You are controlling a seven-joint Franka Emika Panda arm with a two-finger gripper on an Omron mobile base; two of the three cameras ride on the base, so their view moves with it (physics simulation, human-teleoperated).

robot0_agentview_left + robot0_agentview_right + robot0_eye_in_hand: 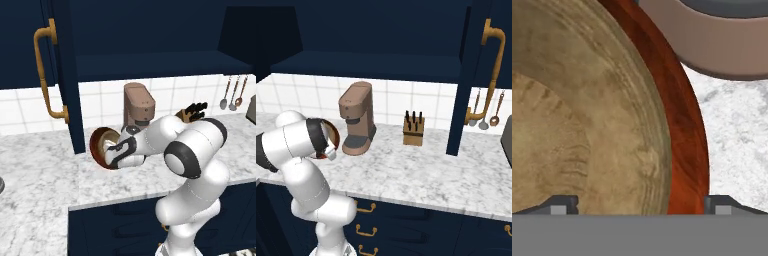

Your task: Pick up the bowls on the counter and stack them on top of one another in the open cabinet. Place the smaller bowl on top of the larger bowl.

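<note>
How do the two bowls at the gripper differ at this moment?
The smaller bowl is matte tan with a pale beige inside; the larger bowl is glossy reddish-brown. The smaller bowl is narrower and sits nested inside the larger bowl, whose rim shows as a band around it. Both are round with wood grain, and both are tilted up beside the coffee machine, at the gripper.
</note>
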